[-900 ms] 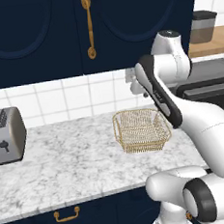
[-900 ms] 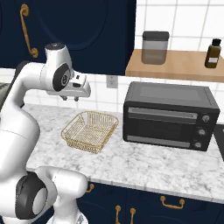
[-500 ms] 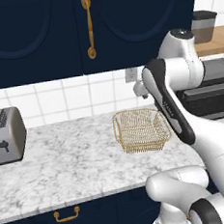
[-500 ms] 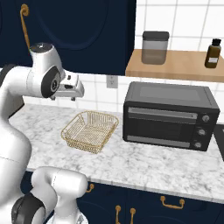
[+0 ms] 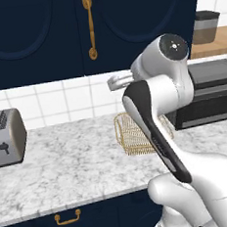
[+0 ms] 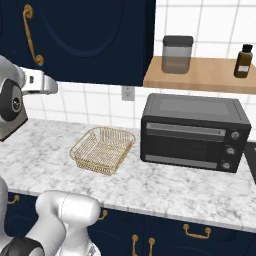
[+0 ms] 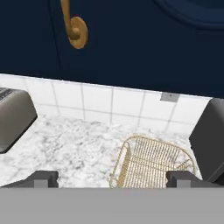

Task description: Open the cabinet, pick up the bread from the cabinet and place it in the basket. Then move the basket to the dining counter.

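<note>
The cabinet (image 5: pixel 39 39) hangs over the worktop with both navy doors shut, and its brass handle (image 5: pixel 90 26) runs up the door seam. In the hand view the handle's lower end (image 7: pixel 74 28) is at the top left, above and left of my gripper (image 7: pixel 113 178). The gripper is open, with its fingertips (image 7: pixel 41 177) far apart and nothing between them. From the right base view the gripper (image 6: pixel 50 86) hovers just below the handle (image 6: pixel 31 35). The golden wire basket (image 6: pixel 102 150) stands empty on the marbled worktop, beneath and right of the gripper. The bread is hidden. The dining counter is out of view.
A silver toaster (image 5: pixel 5 138) stands at the left of the worktop (image 5: pixel 66 164). To the right of the basket sits a black toaster oven (image 6: pixel 192 132). Above it, a wooden shelf (image 6: pixel 210 77) carries a jar (image 6: pixel 177 54) and a brown bottle (image 6: pixel 243 61). Navy drawers with brass pulls run below.
My hand has swung left, away from above the basket and toward the cabinet's handle. The elbow has moved left. The basket and doors have not moved.
</note>
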